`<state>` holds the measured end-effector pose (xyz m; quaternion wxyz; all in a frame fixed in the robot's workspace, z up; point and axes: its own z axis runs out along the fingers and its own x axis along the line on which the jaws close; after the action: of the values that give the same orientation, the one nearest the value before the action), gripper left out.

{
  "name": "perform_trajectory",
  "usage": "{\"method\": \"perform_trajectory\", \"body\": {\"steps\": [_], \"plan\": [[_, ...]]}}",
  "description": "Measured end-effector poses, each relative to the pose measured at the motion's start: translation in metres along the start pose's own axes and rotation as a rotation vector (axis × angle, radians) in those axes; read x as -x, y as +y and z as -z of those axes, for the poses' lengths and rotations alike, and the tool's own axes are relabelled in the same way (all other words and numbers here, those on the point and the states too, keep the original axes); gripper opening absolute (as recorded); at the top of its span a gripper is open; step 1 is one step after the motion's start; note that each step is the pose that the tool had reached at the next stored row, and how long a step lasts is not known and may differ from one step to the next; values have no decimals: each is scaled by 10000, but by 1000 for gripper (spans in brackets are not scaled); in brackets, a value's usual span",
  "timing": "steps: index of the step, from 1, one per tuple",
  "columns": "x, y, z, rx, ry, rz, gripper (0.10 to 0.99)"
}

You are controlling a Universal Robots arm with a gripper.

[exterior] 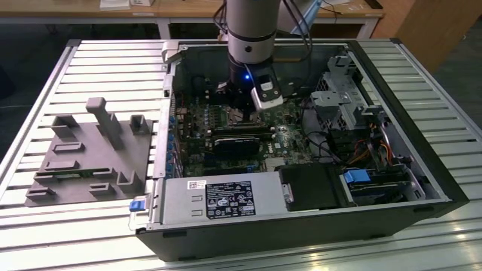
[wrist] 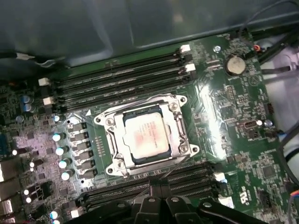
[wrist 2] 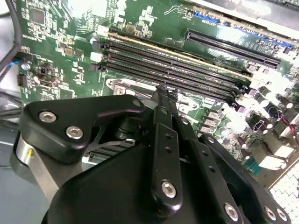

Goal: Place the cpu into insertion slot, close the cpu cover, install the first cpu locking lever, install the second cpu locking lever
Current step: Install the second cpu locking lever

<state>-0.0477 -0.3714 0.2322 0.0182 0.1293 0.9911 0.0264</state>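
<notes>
The cpu (wrist: 142, 135), a dull silver square, lies in the insertion slot (wrist: 119, 161) on the green motherboard. The cpu cover (wrist: 176, 126), a silvery frame with a square window, lies flat around it. In the first wrist view my gripper (wrist: 156, 198) sits just beside the socket's edge, over the memory slots. In the second wrist view the black fingers (wrist 2: 163, 140) meet at their tips, so the gripper (wrist 2: 162, 95) is shut, with nothing visible between them. The exterior view puts the gripper (exterior: 242, 108) low inside the open computer case, above the board's middle.
Long black memory slots (wrist: 121, 74) flank the socket on two sides. A grey power-supply box (exterior: 218, 200) fills the case's near side. A drive cage (exterior: 346, 96) and cables (exterior: 354, 152) crowd the exterior view's right. A grey fixture (exterior: 90, 152) rests on the slatted table at the left.
</notes>
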Motion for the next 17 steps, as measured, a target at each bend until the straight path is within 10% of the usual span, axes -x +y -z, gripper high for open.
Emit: {"method": "perform_trajectory", "body": {"steps": [12,17], "plan": [[-83,-134,-86,470,135,252,102],[-106,-194,-107,850,233,262,102]]}}
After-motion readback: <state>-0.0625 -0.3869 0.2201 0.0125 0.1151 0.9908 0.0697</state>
